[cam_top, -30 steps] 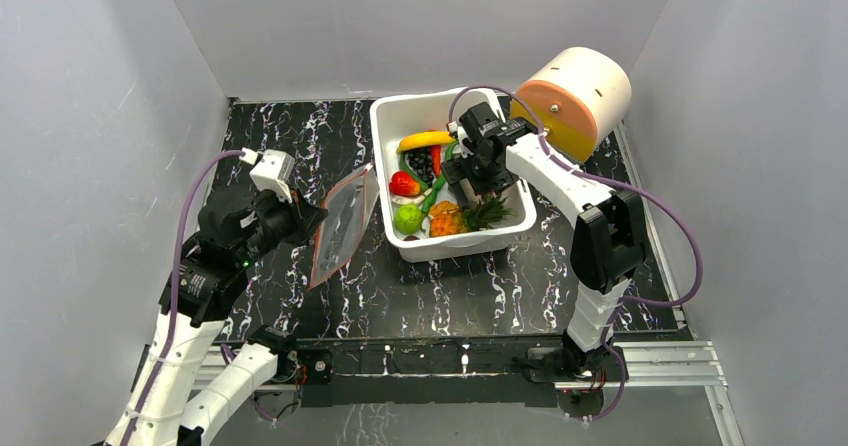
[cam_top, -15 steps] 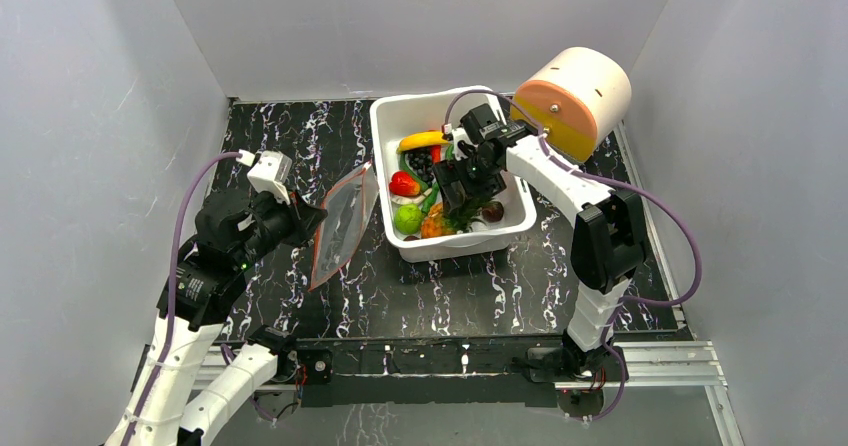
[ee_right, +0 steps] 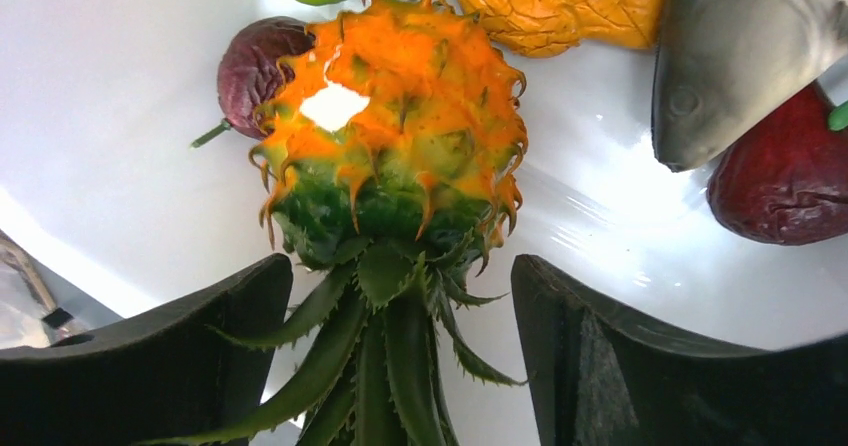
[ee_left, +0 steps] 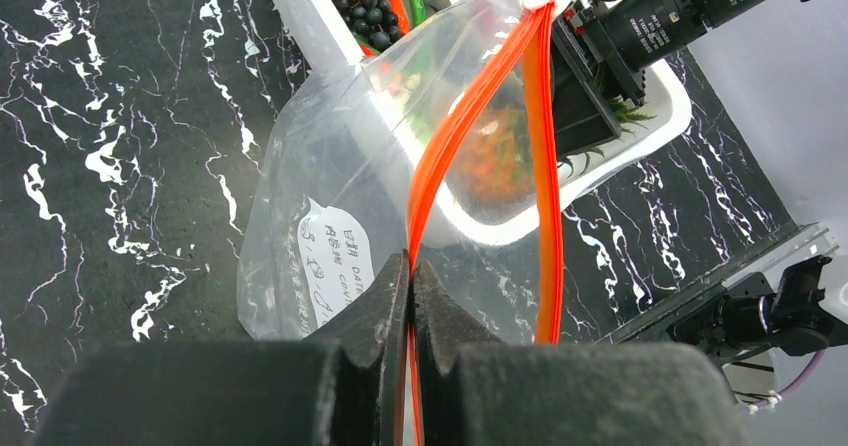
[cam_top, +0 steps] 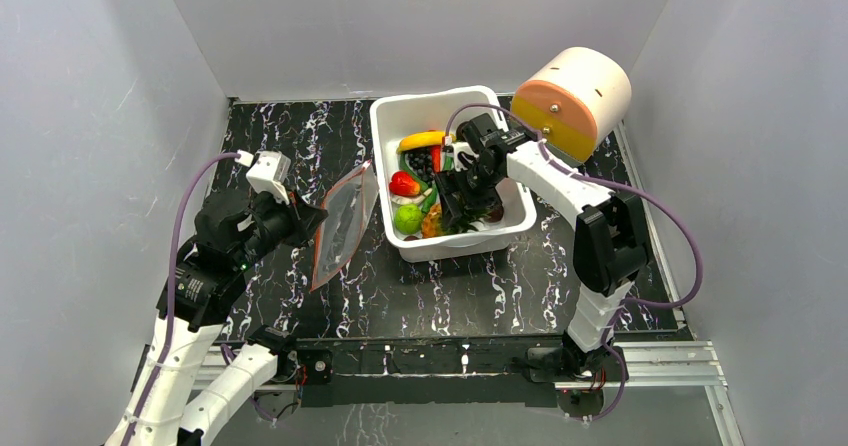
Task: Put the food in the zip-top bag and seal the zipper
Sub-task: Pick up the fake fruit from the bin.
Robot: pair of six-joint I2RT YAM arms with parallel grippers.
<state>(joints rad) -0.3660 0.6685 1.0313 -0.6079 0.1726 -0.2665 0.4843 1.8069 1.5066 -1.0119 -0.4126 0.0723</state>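
Barely begun: over the black marble table [cam_top: 300, 136], the white bin [cam_top: 385, 116] at upper centre of the overhead view holds the toy food [cam_top: 430, 181], while the clear bag [cam_top: 345, 221] hangs just left of it, apparently empty.

A cream drum [cam_top: 580, 91] sits at upper right, out of the way. The left claw [ee_left: 408, 266] is clenched on the bag's red-orange zipper [ee_left: 445, 156], the mouth parted toward the bin. The right claw [ee_right: 400, 276] stands released, jaws either side of the pineapple [ee_right: 390, 136] at its leafy crown, not yet gripping. Fish [ee_right: 740, 56], green fruit and small purple fruit crowd close and could be nudged. Every piece has yet to go in, and the zipper is left to seal.
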